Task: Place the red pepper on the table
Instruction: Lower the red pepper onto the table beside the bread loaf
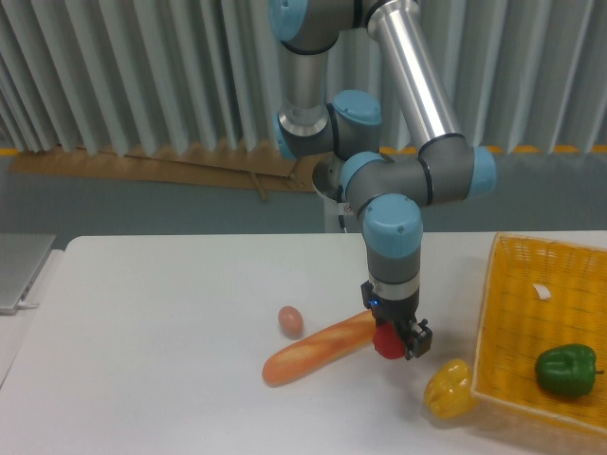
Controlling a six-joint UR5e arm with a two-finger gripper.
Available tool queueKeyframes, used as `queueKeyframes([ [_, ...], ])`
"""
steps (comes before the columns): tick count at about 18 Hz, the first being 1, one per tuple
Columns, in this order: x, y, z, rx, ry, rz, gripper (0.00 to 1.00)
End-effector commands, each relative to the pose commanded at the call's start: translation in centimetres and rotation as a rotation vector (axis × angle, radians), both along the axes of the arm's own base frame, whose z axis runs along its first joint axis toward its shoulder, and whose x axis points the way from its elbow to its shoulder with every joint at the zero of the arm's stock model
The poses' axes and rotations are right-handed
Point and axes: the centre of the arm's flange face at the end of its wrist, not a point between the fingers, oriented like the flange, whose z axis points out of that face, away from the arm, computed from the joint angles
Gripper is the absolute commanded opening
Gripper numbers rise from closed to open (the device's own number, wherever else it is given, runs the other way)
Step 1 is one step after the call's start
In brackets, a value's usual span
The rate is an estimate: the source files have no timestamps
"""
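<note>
The pepper (388, 343) is small, glossy red, clamped in the claw (393, 343) just above the table (152, 341); its stem and far side are hidden by the fingers; a baguette (318, 348) lies just left.

tool (396, 339) gripping red pepper (388, 343) (low), table (152, 379)

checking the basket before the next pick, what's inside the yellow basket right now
A green pepper lies in the yellow basket, near its front right, and a small white scrap sits further back. The basket's right part runs out of frame, so anything there cannot be seen.
</note>
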Motion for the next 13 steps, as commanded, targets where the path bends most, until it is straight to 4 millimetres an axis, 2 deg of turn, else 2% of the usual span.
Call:
queueKeyframes([
  [4, -0.55, 0.48, -1.28, 0.008, 0.011, 0.0, 0.49],
  [9, -0.58, 0.51, -1.37, 0.008, 0.011, 0.003, 0.51],
  [12, -0.55, 0.48, -1.17, 0.01, 0.014, 0.001, 0.54],
  [13, -0.48, 0.53, -1.17, 0.009, 0.015, 0.0, 0.59],
])
